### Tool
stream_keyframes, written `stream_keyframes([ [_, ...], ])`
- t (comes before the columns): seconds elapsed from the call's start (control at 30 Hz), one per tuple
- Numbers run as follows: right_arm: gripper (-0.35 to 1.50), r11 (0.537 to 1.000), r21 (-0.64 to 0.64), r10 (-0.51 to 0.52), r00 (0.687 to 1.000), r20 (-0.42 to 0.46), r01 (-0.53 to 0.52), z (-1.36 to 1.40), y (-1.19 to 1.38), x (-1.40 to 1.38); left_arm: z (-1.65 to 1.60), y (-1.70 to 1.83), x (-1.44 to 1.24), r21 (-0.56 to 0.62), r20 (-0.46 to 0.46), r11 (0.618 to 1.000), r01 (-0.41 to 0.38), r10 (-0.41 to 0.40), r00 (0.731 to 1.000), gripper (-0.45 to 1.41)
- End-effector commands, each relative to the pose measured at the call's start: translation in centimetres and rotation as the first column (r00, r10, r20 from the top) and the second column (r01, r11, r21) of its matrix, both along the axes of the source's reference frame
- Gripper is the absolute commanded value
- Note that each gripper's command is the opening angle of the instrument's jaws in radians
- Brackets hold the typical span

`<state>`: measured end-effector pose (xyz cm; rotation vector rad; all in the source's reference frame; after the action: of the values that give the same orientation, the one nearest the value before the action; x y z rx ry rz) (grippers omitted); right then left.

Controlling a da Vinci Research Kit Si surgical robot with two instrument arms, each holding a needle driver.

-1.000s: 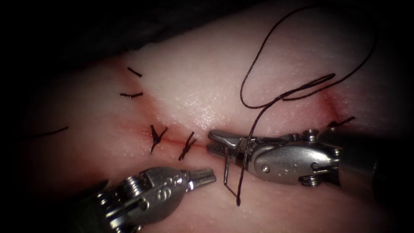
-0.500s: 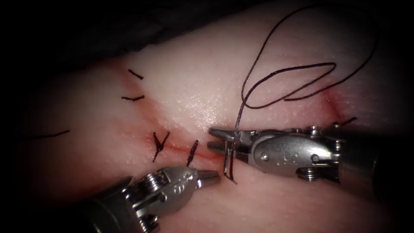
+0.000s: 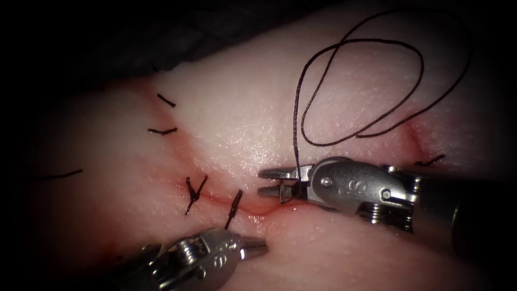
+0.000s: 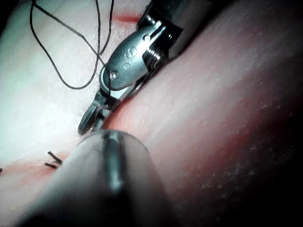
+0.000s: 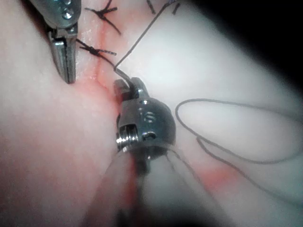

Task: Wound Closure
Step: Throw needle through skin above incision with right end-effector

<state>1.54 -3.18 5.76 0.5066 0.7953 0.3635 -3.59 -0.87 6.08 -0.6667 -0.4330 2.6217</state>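
At the cut, right tool (image 3: 272, 182): enters from the right side; jaws clamped on the needle (image 3: 284, 193), tips resting at the open end of the cut (image 3: 253, 207).
Needle position: held crosswise between the right tool's jaws, just behind the tips; the grip point along its curve cannot be read, nor whether its point is in the tissue (image 3: 242, 118).
Left tool (image 3: 256, 248): lies below the cut, jaws pressed together, grasping nothing, near the closest stitch but apart from it.
Thread (image 3: 366, 91): rises from the right tool's jaws, then forms wide loops lying on the tissue right of the cut.
Stitches (image 3: 194, 191): two dark knotted stitches cross the cut left of the right tool.
Cut ends of thread (image 3: 161, 131): short dark pieces lie on the tissue farther left, well apart from both tools.
Red fluid (image 3: 280, 207): a thin line along the cut beneath the right tool's jaws.
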Motion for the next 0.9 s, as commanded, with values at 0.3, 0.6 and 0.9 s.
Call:
stream_keyframes([
  [0.3,0.73,0.982,-0.123,0.133,0.988,-0.074,-0.142,-0.58,0.55,0.21,-0.01,0.1,-0.06,0.003,0.004,1.0,0.002,-0.002,1.0,-0.45],
  [0.6,1.16,0.822,-0.397,0.292,0.9,-0.325,-0.409,-1.18,0.44,0.35,-0.05,0.11,-0.05,0.005,0.003,1.0,0.002,-0.002,1.0,-0.45],
  [0.9,1.16,0.681,-0.651,0.185,0.939,-0.289,-0.334,-1.45,0.73,0.73,-0.06,0.12,-0.04,0.004,0.002,1.0,0.002,-0.002,1.0,-0.45],
])
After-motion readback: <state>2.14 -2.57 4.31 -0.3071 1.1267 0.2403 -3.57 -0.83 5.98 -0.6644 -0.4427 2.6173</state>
